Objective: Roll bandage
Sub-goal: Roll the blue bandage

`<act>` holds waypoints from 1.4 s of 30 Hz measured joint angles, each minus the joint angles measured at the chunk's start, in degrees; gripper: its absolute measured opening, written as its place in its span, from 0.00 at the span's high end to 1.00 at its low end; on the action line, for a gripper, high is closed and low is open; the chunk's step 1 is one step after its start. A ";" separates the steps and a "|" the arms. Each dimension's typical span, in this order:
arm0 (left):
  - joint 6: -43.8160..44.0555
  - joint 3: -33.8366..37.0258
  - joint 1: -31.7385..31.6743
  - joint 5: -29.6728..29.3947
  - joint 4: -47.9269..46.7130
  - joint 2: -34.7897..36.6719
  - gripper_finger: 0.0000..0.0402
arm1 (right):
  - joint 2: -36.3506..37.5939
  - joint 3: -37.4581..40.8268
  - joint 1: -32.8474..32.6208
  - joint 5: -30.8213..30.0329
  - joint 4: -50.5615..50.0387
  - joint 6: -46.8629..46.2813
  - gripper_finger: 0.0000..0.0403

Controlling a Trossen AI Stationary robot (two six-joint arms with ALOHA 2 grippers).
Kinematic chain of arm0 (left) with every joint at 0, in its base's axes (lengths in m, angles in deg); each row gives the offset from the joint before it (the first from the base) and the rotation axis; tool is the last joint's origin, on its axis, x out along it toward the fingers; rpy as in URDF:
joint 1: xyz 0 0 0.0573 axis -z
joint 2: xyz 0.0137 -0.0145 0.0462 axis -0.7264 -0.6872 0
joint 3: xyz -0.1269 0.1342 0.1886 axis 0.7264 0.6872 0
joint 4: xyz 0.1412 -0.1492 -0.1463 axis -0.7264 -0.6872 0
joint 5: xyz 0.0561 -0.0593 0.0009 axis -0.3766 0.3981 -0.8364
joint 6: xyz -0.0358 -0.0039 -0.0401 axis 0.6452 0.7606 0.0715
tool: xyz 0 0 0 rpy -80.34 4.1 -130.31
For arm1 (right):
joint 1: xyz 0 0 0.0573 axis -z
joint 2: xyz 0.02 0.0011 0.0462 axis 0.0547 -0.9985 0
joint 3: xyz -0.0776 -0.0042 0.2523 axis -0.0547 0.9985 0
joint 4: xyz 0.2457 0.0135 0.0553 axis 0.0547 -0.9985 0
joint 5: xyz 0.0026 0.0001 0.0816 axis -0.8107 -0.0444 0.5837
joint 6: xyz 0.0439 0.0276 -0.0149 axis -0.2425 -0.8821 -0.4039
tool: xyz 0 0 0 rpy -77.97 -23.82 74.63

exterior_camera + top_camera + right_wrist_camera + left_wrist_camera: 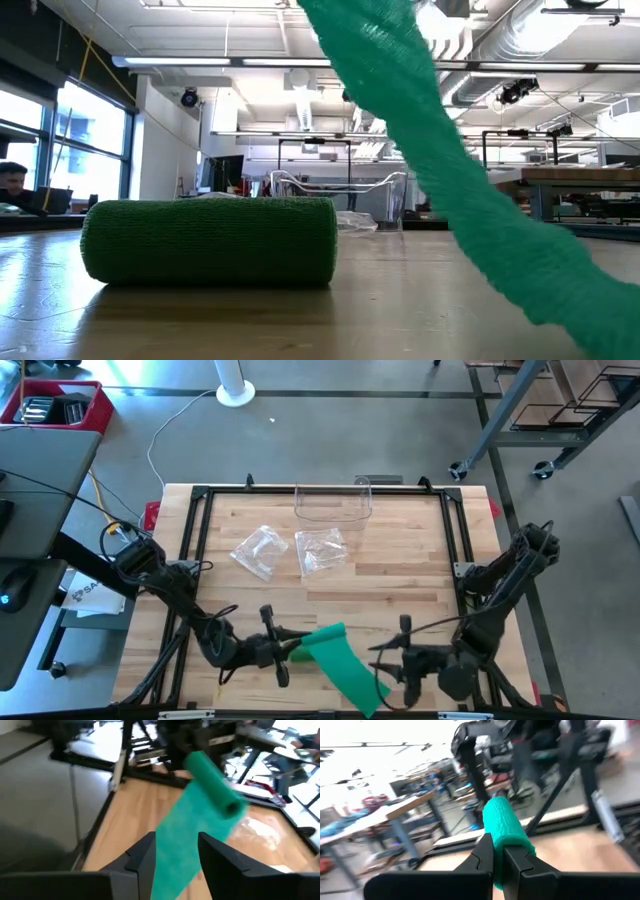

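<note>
Near the front edge of the butcher-block table [400, 575], seen from above, a green elastic bandage [338, 660] is held half unrolled in the air — its rolled end points toward the left gripper [292, 648], which is pinched shut on that roll, while the loose tail runs on toward the right gripper [385, 660]. Farther back stand a clear plastic bin [333, 506] and two crumpled clear wrappers [290, 550], well apart from the work.

At table height, a second, separate roll [210, 240] rests on the wood, and the woven tail [430, 150] climbs steeply out of the top of the picture; the coarse knit looks light, soft and stretchy, and it sags under its own weight.

From the left wrist, the dark fingers [485, 857] stand closed on the end of the roll [505, 827], which sticks out beyond them.

From the right wrist, the jaws stand apart with the flat tail [177, 845] passing between them; I cannot tell whether they touch it.

Judging by this, the cloth will crush and twist rather than resist — best held at the roll's end for turning, with the tail gripped flat across its width and kept lightly taut, since slack would let the turns wind loose or skew.
</note>
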 joint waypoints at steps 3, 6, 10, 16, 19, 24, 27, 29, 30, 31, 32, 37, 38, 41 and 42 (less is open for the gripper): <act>-1.53 0.00 0.25 -3.04 0.11 -0.02 1.00 | -1.11 0.00 -1.28 2.93 -1.41 -1.68 0.65; -0.91 0.00 -0.28 -3.84 -0.15 -0.02 1.00 | -3.48 0.00 -1.32 8.94 -2.10 -6.13 0.65; -0.36 0.04 -2.19 -3.85 -3.33 0.00 1.00 | -8.72 0.00 -0.23 22.32 -2.42 -12.56 0.65; 3.86 1.39 -6.29 -3.80 -7.31 0.00 1.00 | -19.35 0.00 0.64 37.06 -2.11 -16.00 0.65; 5.81 2.29 -8.10 -3.68 -8.50 0.00 1.00 | -24.27 0.02 0.87 38.93 -2.26 -13.17 0.65; 9.81 4.02 -9.94 -3.34 -9.19 0.00 1.00 | -28.62 -0.01 2.62 39.90 -1.06 -11.46 0.65; 11.50 4.83 -10.63 -2.45 -9.06 0.00 1.00 | -29.26 -0.15 3.30 38.98 -0.78 -11.25 0.67; 12.31 5.21 -10.96 -1.80 -9.15 0.00 1.00 | -29.30 -0.17 3.71 39.56 -0.67 -10.19 0.70; 12.37 5.30 -10.99 -1.84 -9.32 0.00 1.00 | -29.34 -0.17 3.76 39.56 -0.58 -10.05 0.73; 12.35 5.31 -11.02 -1.83 -9.59 0.00 1.00 | -29.37 -0.17 3.78 39.66 -0.61 -10.26 0.76; 12.34 5.29 -11.14 -1.79 -10.29 0.00 1.00 | -29.40 -0.17 3.78 39.88 -0.63 -10.86 0.81; 13.86 5.27 -12.17 -1.74 -15.60 0.00 1.00 | -28.65 -0.35 2.67 42.14 -1.02 -17.13 0.98; 14.93 5.27 -12.58 -1.70 -17.34 0.00 1.00 | -28.03 -0.77 2.16 42.48 -2.41 -18.54 0.97; 18.49 5.27 -13.67 -1.65 -22.37 0.00 1.00 | -24.72 -3.16 -0.47 42.22 -5.88 -22.26 0.99; 19.65 5.27 -14.13 -1.03 -24.28 0.00 1.00 | -23.18 -4.75 -1.48 40.93 -6.98 -23.37 0.99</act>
